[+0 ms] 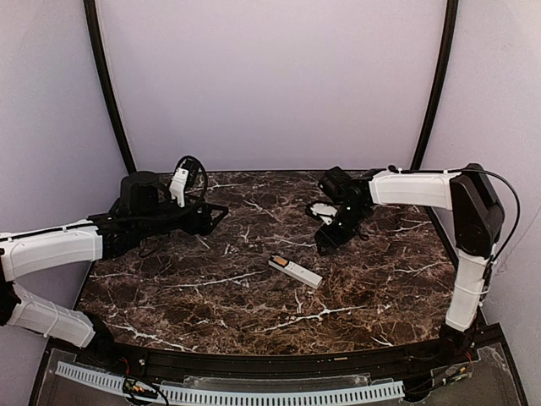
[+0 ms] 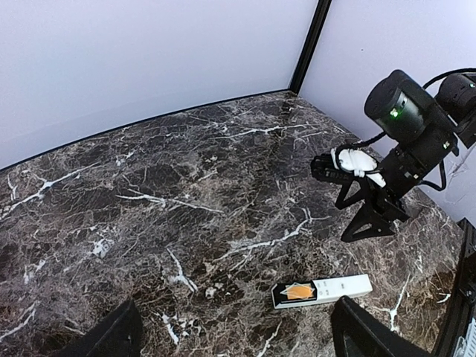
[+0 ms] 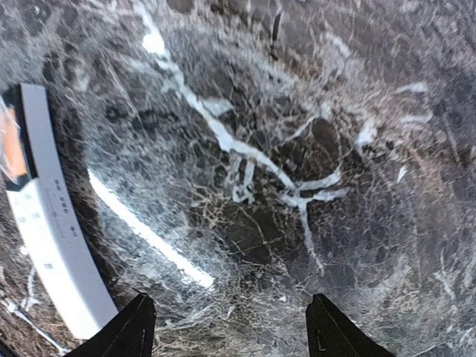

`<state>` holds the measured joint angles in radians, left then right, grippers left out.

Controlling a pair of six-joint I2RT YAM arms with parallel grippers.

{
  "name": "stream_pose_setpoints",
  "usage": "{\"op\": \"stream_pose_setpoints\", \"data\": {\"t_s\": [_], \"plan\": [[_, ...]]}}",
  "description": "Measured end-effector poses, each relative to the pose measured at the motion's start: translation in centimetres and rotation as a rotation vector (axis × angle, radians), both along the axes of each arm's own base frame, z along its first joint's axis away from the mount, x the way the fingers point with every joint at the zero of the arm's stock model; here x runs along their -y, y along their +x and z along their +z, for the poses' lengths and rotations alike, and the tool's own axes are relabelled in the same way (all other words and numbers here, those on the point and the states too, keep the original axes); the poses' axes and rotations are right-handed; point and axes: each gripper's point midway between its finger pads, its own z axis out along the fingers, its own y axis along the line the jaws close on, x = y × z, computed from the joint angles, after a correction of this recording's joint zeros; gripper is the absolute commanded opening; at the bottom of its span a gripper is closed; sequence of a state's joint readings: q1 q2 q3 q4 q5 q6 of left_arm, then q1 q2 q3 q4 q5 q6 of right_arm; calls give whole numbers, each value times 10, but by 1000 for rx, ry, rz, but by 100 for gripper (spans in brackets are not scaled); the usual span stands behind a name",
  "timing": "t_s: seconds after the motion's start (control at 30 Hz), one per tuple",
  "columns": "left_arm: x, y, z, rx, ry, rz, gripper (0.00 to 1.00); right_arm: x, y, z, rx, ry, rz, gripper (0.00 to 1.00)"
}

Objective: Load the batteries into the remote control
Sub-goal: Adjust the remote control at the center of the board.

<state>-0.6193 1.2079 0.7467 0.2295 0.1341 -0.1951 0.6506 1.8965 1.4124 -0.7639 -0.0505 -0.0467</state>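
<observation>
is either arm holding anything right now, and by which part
Nothing is held: both sets of jaws stand open and empty. The remote lies free on the table, an orange battery in it.

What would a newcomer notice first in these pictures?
A white remote control lies near the middle of the dark marble table, an orange battery showing in its open end. The left end effector and the right end effector hover open on either side, holding nothing.
</observation>
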Motion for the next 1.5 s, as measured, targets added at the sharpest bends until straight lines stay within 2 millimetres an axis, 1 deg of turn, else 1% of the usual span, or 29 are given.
{"op": "stream_pose_setpoints", "data": {"t_s": [0.07, 0.17, 0.3, 0.4, 0.73, 0.87, 1.03, 1.13, 1.23, 1.37, 1.43, 1.47, 1.5], "plan": [[0, 0, -2, -4, 2, -1, 89, 7, -6, -17, -21, -40, -3, 69], [1, 0, -2, -4, 2, -2, 89, 14, -10, -32, -34, -76, -5, 69], [1, 1, -4, -9, 5, -3, 89, 16, -14, -42, -40, -96, 8, 69], [1, 1, -6, -13, 7, -2, 90, 11, -24, -47, -46, -103, 47, 69], [1, 4, -14, -43, 20, 12, 91, -33, -59, -47, -48, -53, 192, 70], [1, 6, -17, -61, 20, 22, 93, -54, -78, -45, -64, -14, 240, 71], [3, 8, -22, -88, 20, 30, 96, -83, -108, -43, -104, 40, 302, 72], [4, 10, -26, -108, 23, 34, 98, -97, -117, -42, -122, 69, 316, 73], [4, 11, -28, -125, 25, 39, 99, -110, -122, -41, -126, 94, 323, 73], [7, 15, -29, -161, 24, 49, 99, -112, -123, -39, -130, 106, 318, 76], [9, 20, -29, -186, 23, 55, 99, -111, -121, -38, -133, 116, 307, 79], [10, 23, -30, -198, 24, 56, 99, -109, -121, -36, -136, 122, 303, 82], [10, 25, -31, -210, 26, 56, 99, -106, -120, -34, -139, 130, 293, 93]]}}
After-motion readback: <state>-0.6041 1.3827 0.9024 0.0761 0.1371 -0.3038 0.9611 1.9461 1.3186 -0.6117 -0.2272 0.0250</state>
